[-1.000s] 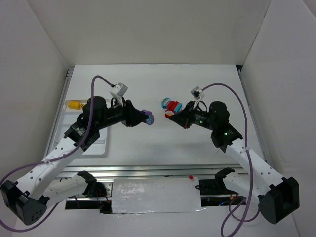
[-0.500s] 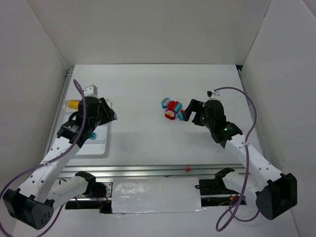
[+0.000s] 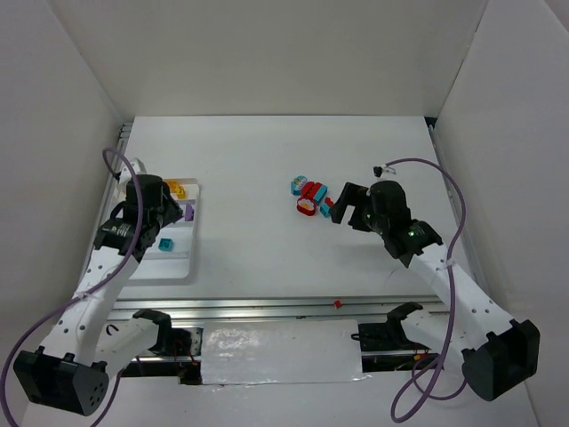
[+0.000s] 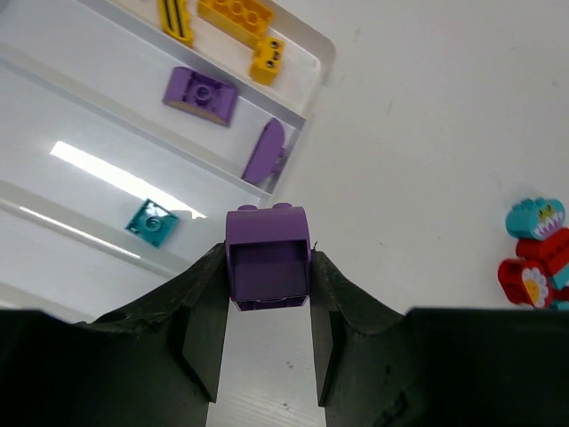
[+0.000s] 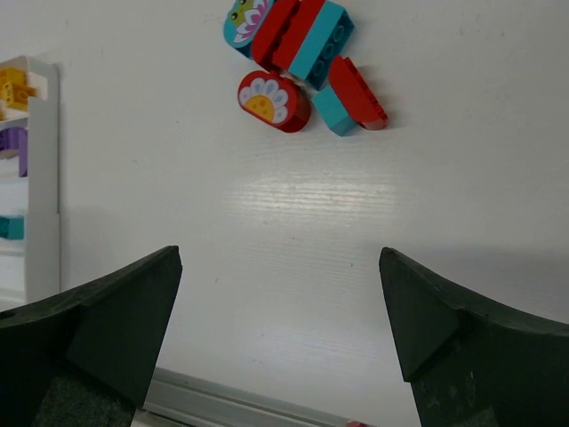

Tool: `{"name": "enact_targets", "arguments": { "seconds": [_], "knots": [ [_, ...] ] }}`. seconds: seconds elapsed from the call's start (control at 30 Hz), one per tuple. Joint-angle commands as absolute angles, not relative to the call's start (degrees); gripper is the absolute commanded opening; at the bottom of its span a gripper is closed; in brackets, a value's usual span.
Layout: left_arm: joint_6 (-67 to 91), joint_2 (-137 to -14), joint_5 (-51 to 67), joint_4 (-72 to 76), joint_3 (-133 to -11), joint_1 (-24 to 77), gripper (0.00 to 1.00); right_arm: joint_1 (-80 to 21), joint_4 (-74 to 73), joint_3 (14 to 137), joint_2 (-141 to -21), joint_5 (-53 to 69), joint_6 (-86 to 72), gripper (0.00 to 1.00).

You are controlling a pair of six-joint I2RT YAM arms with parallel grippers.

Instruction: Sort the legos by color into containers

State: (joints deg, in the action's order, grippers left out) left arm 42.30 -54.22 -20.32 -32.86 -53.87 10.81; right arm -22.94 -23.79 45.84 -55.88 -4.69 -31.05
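My left gripper (image 4: 267, 267) is shut on a purple brick (image 4: 267, 258), hanging over the right end of the white tray (image 4: 313, 55); from above, that left gripper (image 3: 178, 213) is over the tray (image 3: 189, 267). Inside the containers lie yellow bricks (image 4: 236, 13) in the far row, two purple pieces (image 4: 200, 93) in the row after it, and a teal piece (image 4: 148, 222) in the third. My right gripper (image 5: 280, 258) is open with nothing between its fingers, just short of a red and teal cluster of legos (image 5: 298, 53) that includes a red rounded flower-printed brick (image 5: 271, 100). From above, the right gripper (image 3: 338, 205) stands right of that cluster (image 3: 308, 196).
White walls close in the table on the left, back and right. A metal rail (image 3: 267, 307) runs along the near edge between the arm bases. The tray's end (image 5: 44, 178) shows at the left of the right wrist view.
My left arm has carried the purple brick from the table's middle leftward to the tray. My right gripper has opened and drawn back slightly from the cluster.
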Motion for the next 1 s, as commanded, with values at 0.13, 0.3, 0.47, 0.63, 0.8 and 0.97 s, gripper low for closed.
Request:
{"name": "enact_targets", "arguments": {
  "seconds": [0.13, 0.3, 0.47, 0.63, 0.8, 0.97],
  "knots": [
    [47.8, -55.4, -26.5, -35.3, -54.1, 3.3, 0.0, -24.3, -20.6, 44.1, -51.6, 3.2, -30.9, 1.0],
    [51.6, -62.6, -25.0, -31.3, -55.4, -3.2, 0.01, -24.9, -17.2, 42.7, -53.1, 7.5, -31.0, 1.0],
    [56.0, -72.8, -24.1, -29.5, -59.1, -7.2, 0.06, -25.1, -17.7, 42.0, -52.4, 9.0, -30.1, 0.99],
    [58.8, -75.7, -26.1, -26.6, -58.2, -9.0, 0.19, -25.2, -17.7, 40.0, -48.6, 9.2, -29.7, 1.0],
    [59.3, -77.9, -27.6, -21.5, -56.9, -10.5, 0.31, -25.2, -16.5, 39.6, -49.0, 11.6, -29.5, 1.0],
    [59.3, -82.3, -25.4, -19.6, -57.6, -12.5, 0.46, -25.2, -16.1, 39.9, -50.6, 12.2, -29.5, 1.0]
  ]
}}
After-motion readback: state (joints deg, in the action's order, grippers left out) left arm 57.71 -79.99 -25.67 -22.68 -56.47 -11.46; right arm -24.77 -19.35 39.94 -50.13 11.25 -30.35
